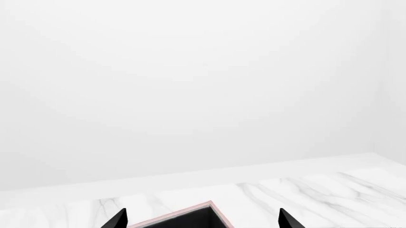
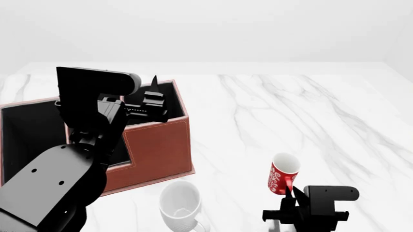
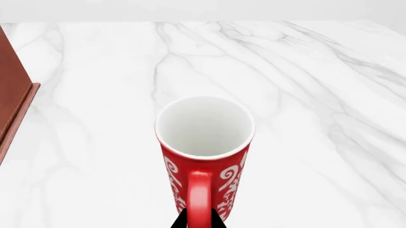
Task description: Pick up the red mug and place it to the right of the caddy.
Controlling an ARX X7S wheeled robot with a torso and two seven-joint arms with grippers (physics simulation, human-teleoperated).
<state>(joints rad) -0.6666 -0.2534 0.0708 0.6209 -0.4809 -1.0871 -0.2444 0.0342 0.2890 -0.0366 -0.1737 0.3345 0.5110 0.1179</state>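
The red mug (image 2: 283, 175) with a white swirly pattern stands near the table's front right, well to the right of the caddy (image 2: 158, 145). In the right wrist view the mug (image 3: 204, 142) shows its white inside and its handle faces the camera. My right gripper (image 3: 199, 221) is closed on that handle, one fingertip on each side; in the head view it (image 2: 290, 194) sits just in front of the mug. I cannot tell whether the mug is off the table. My left gripper (image 1: 201, 219) is open and empty above the caddy's far corner (image 1: 209, 205); it also shows in the head view (image 2: 154, 94).
A larger plain white footed mug (image 2: 181, 205) lies just in front of the caddy's right front corner. The caddy's right wall shows in the right wrist view (image 3: 13, 95). White marble tabletop (image 2: 310, 111) stretches to the right and behind the red mug.
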